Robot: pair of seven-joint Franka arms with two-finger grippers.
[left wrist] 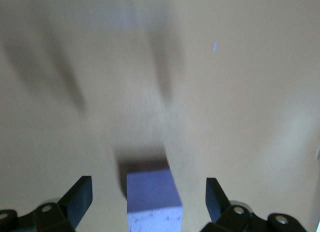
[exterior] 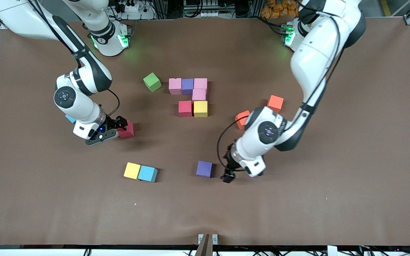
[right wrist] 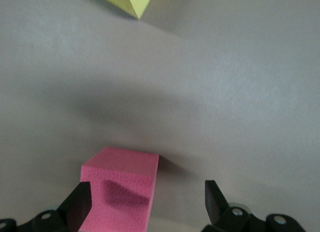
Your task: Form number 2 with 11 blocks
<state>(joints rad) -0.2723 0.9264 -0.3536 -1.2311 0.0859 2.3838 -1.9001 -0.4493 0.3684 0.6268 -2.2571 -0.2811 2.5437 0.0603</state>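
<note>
The partial number 2 (exterior: 190, 96) lies mid-table: a pink, purple, pink row, a pink cube under its end, then red and yellow side by side. My left gripper (exterior: 226, 175) is open and well above the table near a loose purple cube (exterior: 204, 169); in the left wrist view that cube (left wrist: 152, 199) sits between the spread fingers (left wrist: 80, 197), touching neither. My right gripper (exterior: 119, 124) is open above a red cube (exterior: 127, 129); in the right wrist view the cube (right wrist: 120, 192) appears close to one finger (right wrist: 79, 202), with a wide gap to the other.
A green cube (exterior: 152, 82) sits beside the digit's top row, toward the right arm's end. Two orange cubes (exterior: 275, 102) (exterior: 241, 119) lie by the left arm. A yellow cube (exterior: 132, 170) and a light blue cube (exterior: 147, 174) touch, nearer the front camera. A bluish corner (exterior: 70, 118) peeks from under the right arm.
</note>
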